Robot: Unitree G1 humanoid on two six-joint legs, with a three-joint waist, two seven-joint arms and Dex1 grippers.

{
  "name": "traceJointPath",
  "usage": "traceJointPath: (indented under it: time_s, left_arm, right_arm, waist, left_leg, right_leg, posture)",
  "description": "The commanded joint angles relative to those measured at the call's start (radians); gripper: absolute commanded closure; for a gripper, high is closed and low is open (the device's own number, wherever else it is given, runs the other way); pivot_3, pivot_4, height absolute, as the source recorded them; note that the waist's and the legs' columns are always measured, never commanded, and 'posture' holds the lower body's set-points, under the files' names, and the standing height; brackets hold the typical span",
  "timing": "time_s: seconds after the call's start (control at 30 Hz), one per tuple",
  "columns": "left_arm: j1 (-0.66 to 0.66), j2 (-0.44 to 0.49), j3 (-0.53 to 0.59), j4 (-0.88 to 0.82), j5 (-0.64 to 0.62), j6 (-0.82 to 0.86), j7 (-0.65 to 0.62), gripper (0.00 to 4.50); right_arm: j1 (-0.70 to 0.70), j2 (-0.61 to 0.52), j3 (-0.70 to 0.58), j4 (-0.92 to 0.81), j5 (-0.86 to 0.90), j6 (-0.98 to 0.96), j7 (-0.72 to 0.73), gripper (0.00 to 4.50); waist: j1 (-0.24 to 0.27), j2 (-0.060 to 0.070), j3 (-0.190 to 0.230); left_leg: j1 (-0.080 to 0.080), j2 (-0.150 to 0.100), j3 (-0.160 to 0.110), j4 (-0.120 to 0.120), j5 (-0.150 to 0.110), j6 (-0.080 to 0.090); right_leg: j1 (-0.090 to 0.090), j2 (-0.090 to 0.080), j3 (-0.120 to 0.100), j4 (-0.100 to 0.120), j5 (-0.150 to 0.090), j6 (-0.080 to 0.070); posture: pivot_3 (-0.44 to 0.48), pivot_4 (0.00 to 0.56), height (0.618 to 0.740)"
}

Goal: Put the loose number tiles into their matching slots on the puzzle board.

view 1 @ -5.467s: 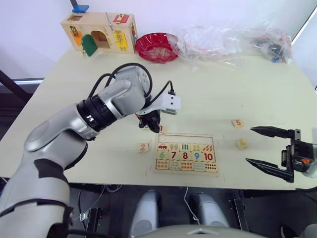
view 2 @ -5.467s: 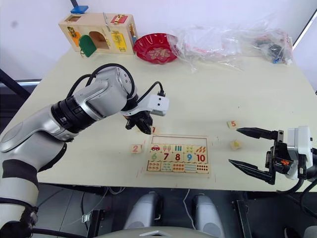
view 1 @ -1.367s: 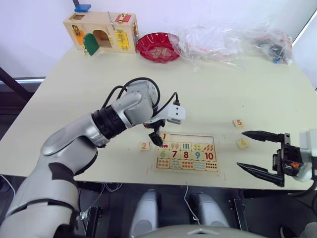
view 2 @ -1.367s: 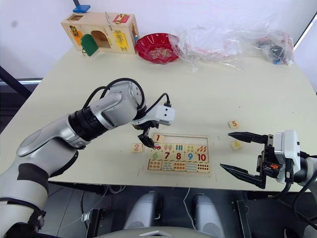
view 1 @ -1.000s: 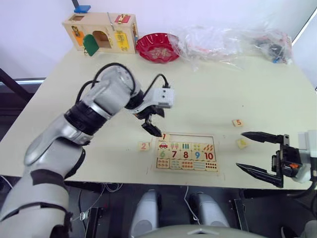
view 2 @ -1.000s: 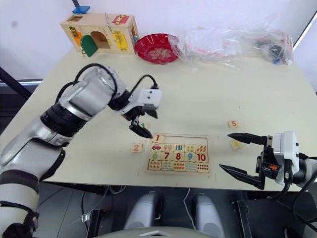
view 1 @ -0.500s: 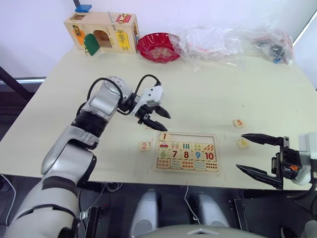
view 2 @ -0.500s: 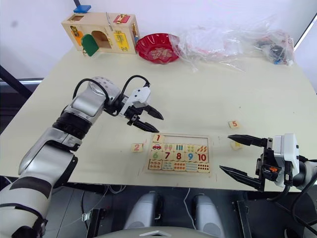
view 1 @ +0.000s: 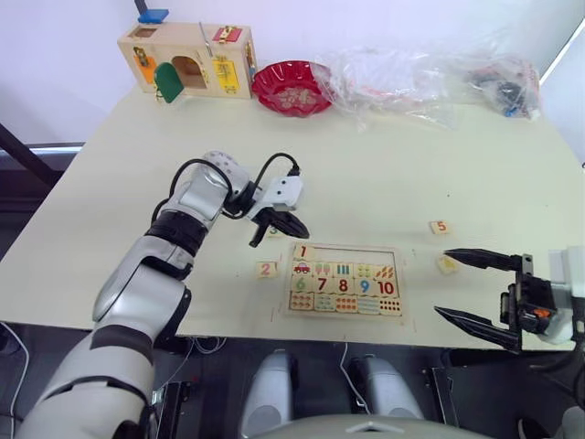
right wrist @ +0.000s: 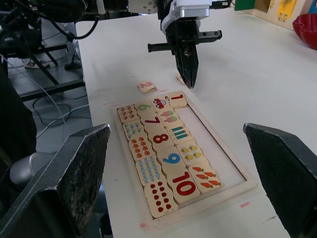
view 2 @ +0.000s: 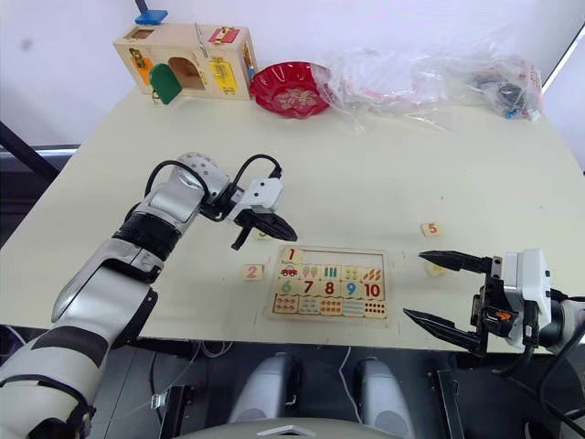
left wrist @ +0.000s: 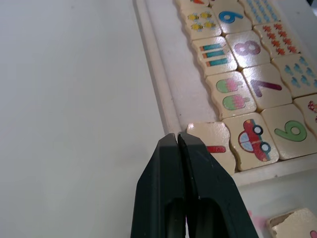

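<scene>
Left pincer, fingers pressed together and empty, hovers just beside the puzzle board, where tile 1 sits in the top row; right pincer gapes wide near tile 5.

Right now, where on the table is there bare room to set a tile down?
Bare: the wide stretch between the puzzle board and the red bowl, and the table's left side. Crowded: the far edge, with the wooden box and plastic bags.

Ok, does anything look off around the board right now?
Nothing stands out. The 1 tile lies flat at the left end of the board's top row; tile 2 and tile 5 lie loose outside it.
</scene>
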State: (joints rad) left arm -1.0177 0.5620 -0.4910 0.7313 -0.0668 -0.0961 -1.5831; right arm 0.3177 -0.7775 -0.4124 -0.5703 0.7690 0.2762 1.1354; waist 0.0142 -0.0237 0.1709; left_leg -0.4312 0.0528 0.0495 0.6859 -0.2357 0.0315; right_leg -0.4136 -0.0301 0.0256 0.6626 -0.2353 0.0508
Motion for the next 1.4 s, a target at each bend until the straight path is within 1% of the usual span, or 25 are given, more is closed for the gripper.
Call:
traceJointPath:
  time_s: [0.03,0.23,0.53,0.87,1.07,1.4]
  left_arm:
    - [-0.011,-0.011,0.031,0.022,0.029,-0.038,-0.008,4.43]
    - [-0.012,-0.023,0.044,0.057,0.066,-0.074,-0.009,4.43]
    - [-0.008,-0.023,0.054,0.071,0.082,-0.090,-0.024,4.43]
    - [0.007,-0.021,0.060,0.056,0.087,-0.082,-0.031,4.43]
    - [0.012,-0.019,0.058,0.049,0.087,-0.076,-0.031,4.43]
    - [0.028,-0.013,0.060,0.017,0.082,-0.056,-0.031,4.43]
  right_arm:
    - [-0.002,0.004,-0.030,-0.023,0.012,-0.015,-0.004,0.00]
    - [0.004,0.004,-0.033,-0.026,0.013,-0.015,-0.006,0.00]
    - [0.044,0.008,-0.064,-0.026,0.019,-0.025,0.010,0.00]
    - [0.198,0.050,-0.192,-0.012,0.033,-0.068,0.084,0.00]
    - [0.271,0.085,-0.243,-0.022,0.039,-0.084,0.101,0.00]
    - [0.368,0.148,-0.292,-0.023,0.037,-0.123,0.110,0.00]
  waist:
    - [0.001,0.000,0.000]
    - [0.000,0.000,0.000]
    - [0.000,0.000,0.000]
    - [0.000,0.000,0.000]
    - [0.000,0.000,0.000]
    - [0.000,0.000,0.000]
  left_leg:
    - [0.000,0.000,0.000,0.000,0.000,0.000]
    - [0.000,0.000,0.000,0.000,0.000,0.000]
    - [0.000,0.000,0.000,0.000,0.000,0.000]
    - [0.000,0.000,0.000,0.000,0.000,0.000]
    - [0.000,0.000,-0.001,0.000,0.000,0.000]
    - [0.000,0.000,0.000,0.000,0.000,0.000]
  right_leg:
    - [0.000,0.000,0.000,0.000,0.000,0.000]
    - [0.000,0.000,0.000,0.000,0.000,0.000]
    - [0.000,0.000,0.000,0.000,0.000,0.000]
    - [0.000,0.000,0.000,0.000,0.000,0.000]
    - [0.000,0.000,-0.001,0.000,0.000,0.000]
    - [0.000,0.000,-0.001,0.000,-0.001,-0.001]
  posture:
    - [0.000,0.150,0.740]
    - [0.000,0.150,0.740]
    - [0.000,0.150,0.740]
    - [0.000,0.150,0.740]
    - [0.000,0.150,0.740]
    - [0.000,0.150,0.740]
